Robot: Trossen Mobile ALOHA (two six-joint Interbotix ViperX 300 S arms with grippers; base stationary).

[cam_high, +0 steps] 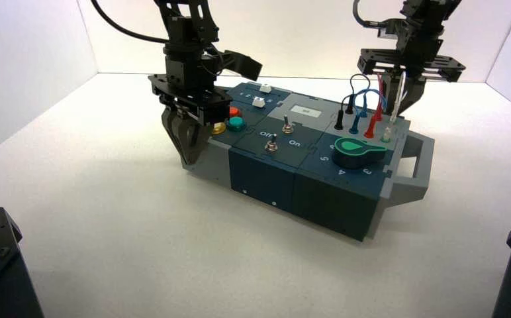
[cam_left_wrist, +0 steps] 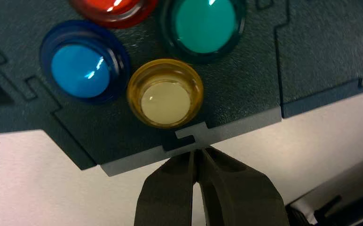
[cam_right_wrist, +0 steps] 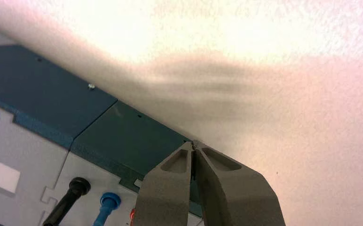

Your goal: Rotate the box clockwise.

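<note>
Left gripper [cam_left_wrist: 197, 151], clenched empty: box [cam_high: 261, 179] edge beside its tips. Right gripper [cam_right_wrist: 193, 145], likewise clenched, at far side. Box looks rigid, fairly heavy; press sides, avoid wires [cam_high: 398, 98].

This looks like a robotics lab or test station. Two black robot arms, the left one [cam_high: 190, 73] toward eleven o'clock and the right one [cam_high: 417, 40] toward one o'clock, reach over a plain pale desk [cam_high: 140, 245]. Bare white walls [cam_high: 292, 40] close it in at nine, twelve and three o'clock. On it sits a test box [cam_high: 266, 162] with buttons, switches and plugged wires [cam_high: 371, 99].
</note>
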